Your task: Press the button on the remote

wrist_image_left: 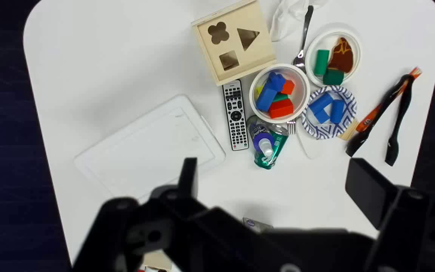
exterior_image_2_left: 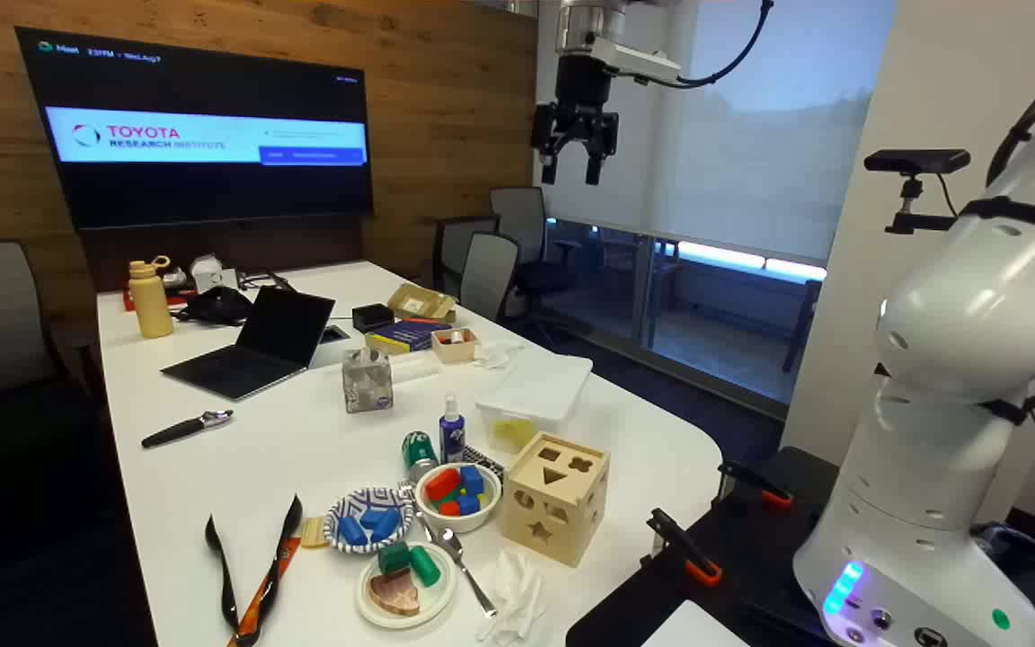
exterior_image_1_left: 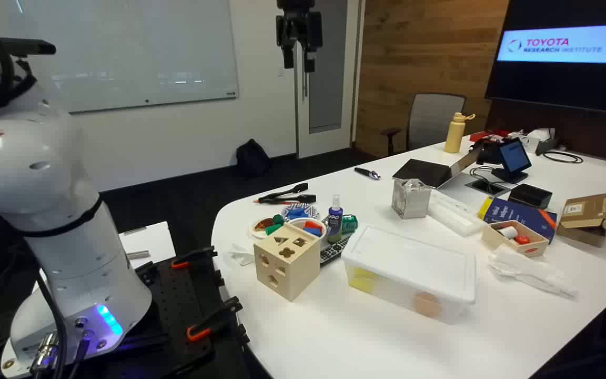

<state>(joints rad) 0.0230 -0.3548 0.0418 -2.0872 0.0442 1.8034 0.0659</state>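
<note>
The remote [wrist_image_left: 235, 115] is a long, light-faced remote with black buttons, lying flat on the white table. In the wrist view it lies between the white lidded box and the bowl of blocks, with the wooden cube at its upper end. In both exterior views only part of the remote shows [exterior_image_1_left: 333, 251] [exterior_image_2_left: 484, 461], behind the cube, bowl and bottle. My gripper [exterior_image_1_left: 299, 64] is high above the table, pointing down, also seen in an exterior view [exterior_image_2_left: 571, 171]. In the wrist view its fingers [wrist_image_left: 272, 168] are wide apart with nothing between them.
A wooden shape-sorter cube [wrist_image_left: 210, 53], a block bowl [wrist_image_left: 253, 107], a spray bottle [wrist_image_left: 259, 132] and a green can [wrist_image_left: 266, 161] crowd the remote. A lidded plastic box [wrist_image_left: 153, 136] lies on its other side. A tissue box [exterior_image_2_left: 367, 382] and laptop [exterior_image_2_left: 248, 350] stand farther off.
</note>
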